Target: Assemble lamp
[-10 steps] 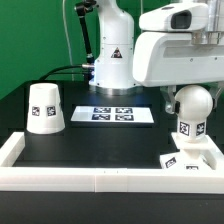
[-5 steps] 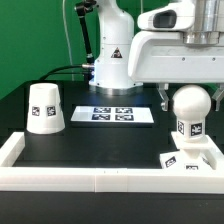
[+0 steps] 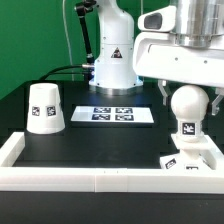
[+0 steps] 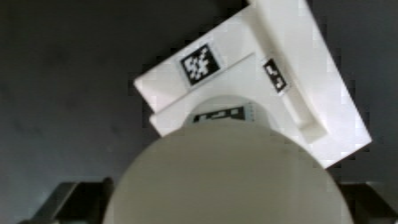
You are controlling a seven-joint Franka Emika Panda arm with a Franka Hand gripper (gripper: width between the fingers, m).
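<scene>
Bulb (image 3: 190,108) stands on base (image 3: 200,156); fully seated or not, unclear. Shade (image 3: 44,107) apart on tabletop (image 3: 100,145), not yet fitted. Hand (image 3: 188,98) closed on bulb top.

Smooth matt white plastic bulb (image 3: 189,112), base (image 4: 267,80), shade (image 3: 45,107).
</scene>
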